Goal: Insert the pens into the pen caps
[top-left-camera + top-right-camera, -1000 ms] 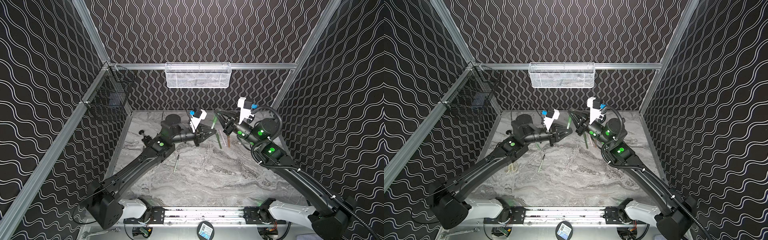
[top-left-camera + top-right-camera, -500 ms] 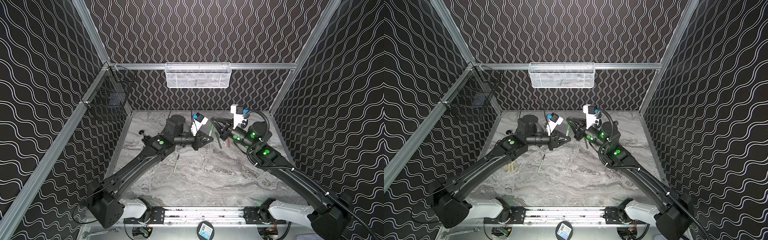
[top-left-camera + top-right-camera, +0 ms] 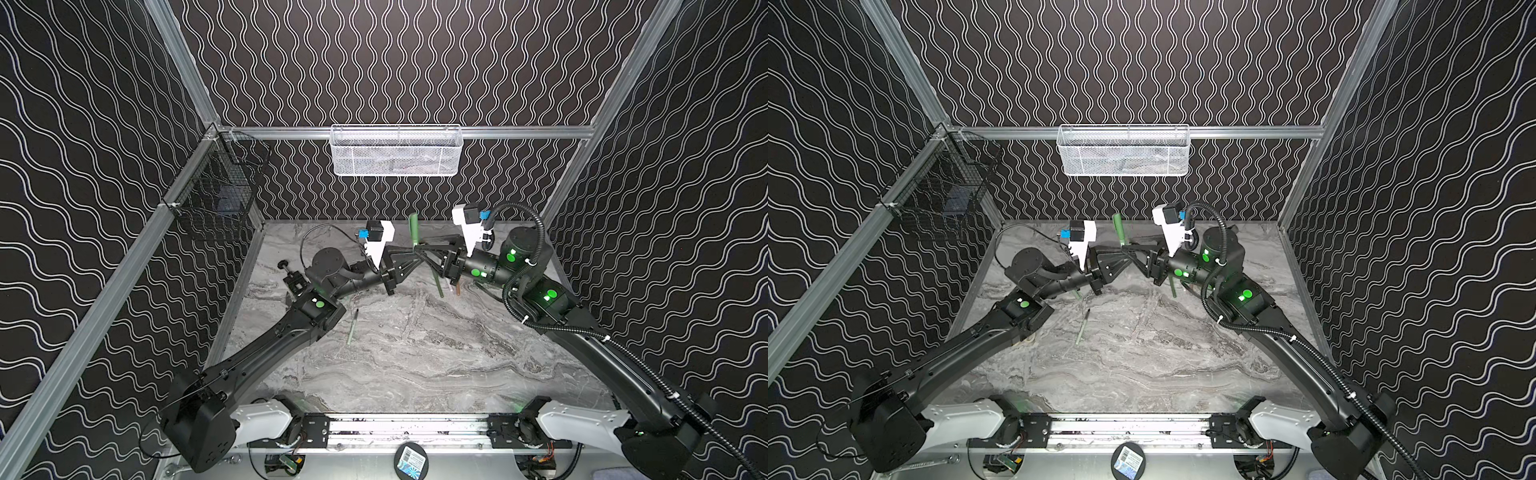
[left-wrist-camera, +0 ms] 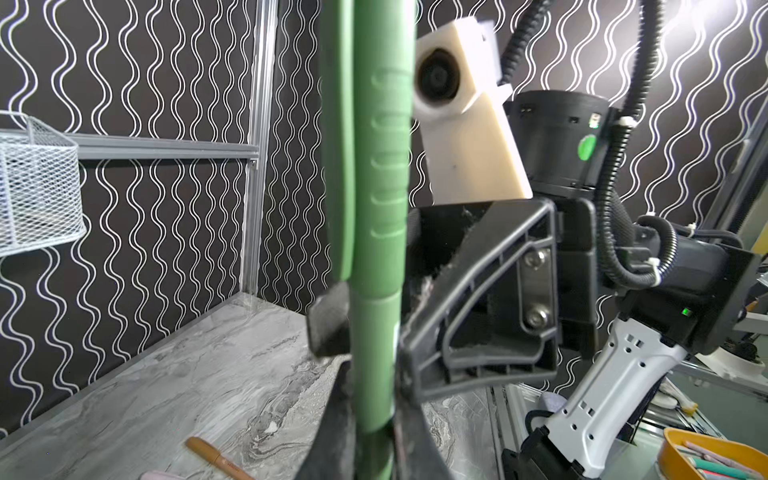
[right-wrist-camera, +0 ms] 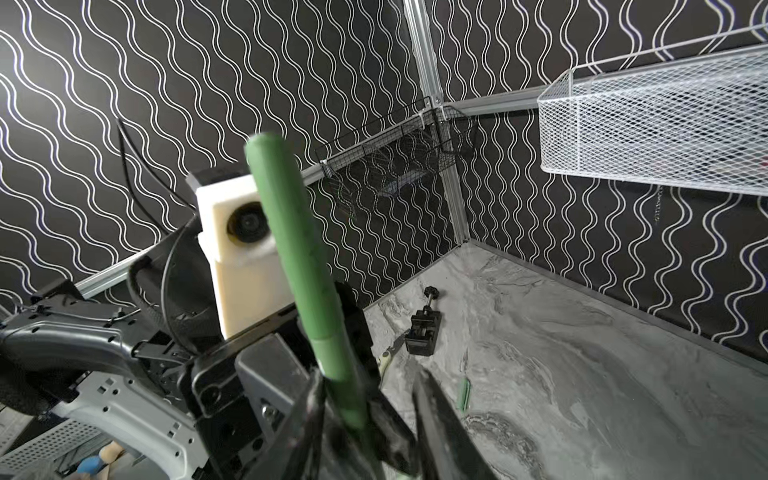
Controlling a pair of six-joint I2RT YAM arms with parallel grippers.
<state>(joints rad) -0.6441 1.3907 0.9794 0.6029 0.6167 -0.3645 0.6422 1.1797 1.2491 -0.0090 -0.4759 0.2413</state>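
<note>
Evidently the green pen (image 4: 374,365) is already seated in its green cap (image 4: 384,166). The pair stands upright in mid-air over the back of the desk (image 3: 415,357), where both arms can reach it. The left gripper (image 3: 409,254) has its fingers clamped on the barrel and carries it. The right gripper (image 3: 428,249) has its fingers parted either side, gripping nothing, which suits a finished capping push. What the white mesh basket (image 3: 395,151) holds I cannot tell; the black wire basket (image 3: 216,199) holds a dark bluish object.

Left claw (image 3: 1122,249) grips upright green pen (image 3: 1118,230).
</note>
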